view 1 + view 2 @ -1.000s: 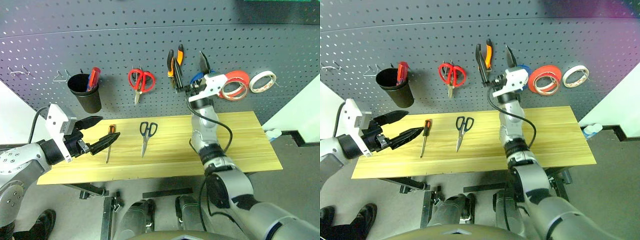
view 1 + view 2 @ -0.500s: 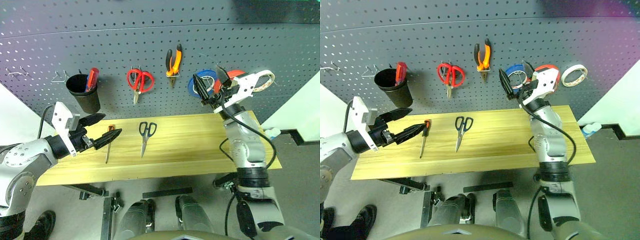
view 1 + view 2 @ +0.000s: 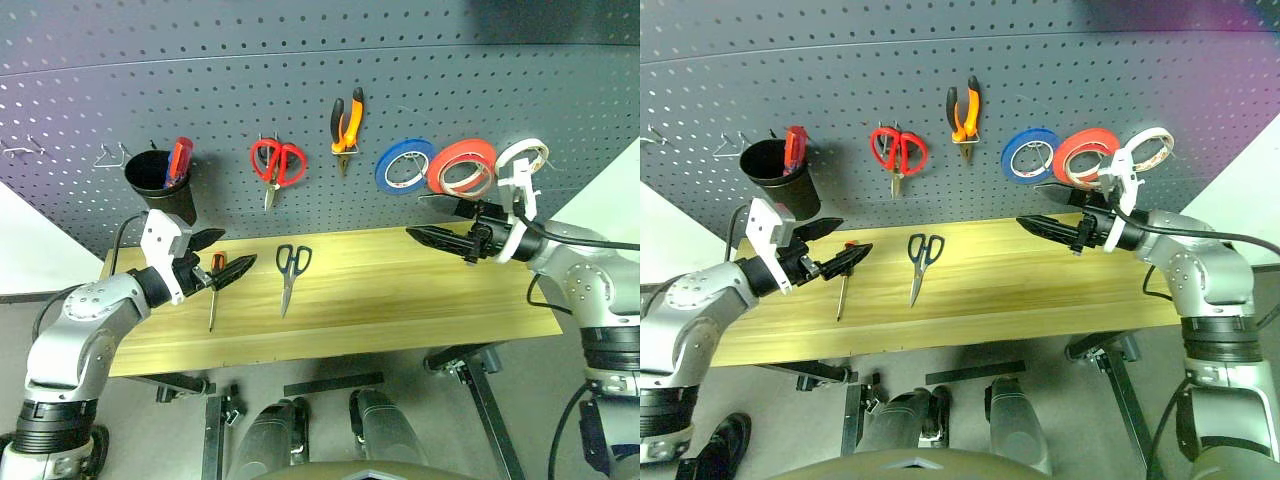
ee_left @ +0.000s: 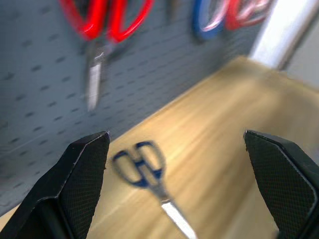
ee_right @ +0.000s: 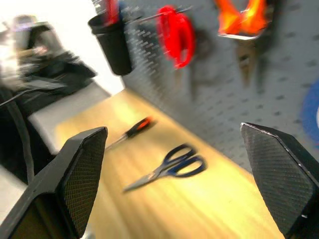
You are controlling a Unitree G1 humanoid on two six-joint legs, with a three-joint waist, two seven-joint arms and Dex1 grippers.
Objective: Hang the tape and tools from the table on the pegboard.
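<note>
The pliers (image 3: 347,120) and the red-orange tape (image 3: 462,167) hang on the dark pegboard (image 3: 300,60). The dark-handled scissors (image 3: 290,272) and the slim screwdriver (image 3: 214,295) lie on the yellow table (image 3: 400,300), left of its middle. My left gripper (image 3: 238,248) is open well above the screwdriver's orange handle end, holding nothing. In the left wrist view the scissors (image 4: 142,167) lie ahead between its fingers (image 4: 79,184). My right gripper (image 3: 414,215) is open and empty, level, pointing left over the table's right part below the tapes.
Hanging on the pegboard too are a black cup (image 3: 160,180) with a red-handled tool, red scissors (image 3: 277,163), a blue tape roll (image 3: 404,165) and a white roll (image 3: 522,160). Bare wire hooks (image 3: 110,155) sit at the far left.
My right gripper drew back from the hung pliers, swung right and turned to point left. My left gripper moved forward and down toward the screwdriver.
</note>
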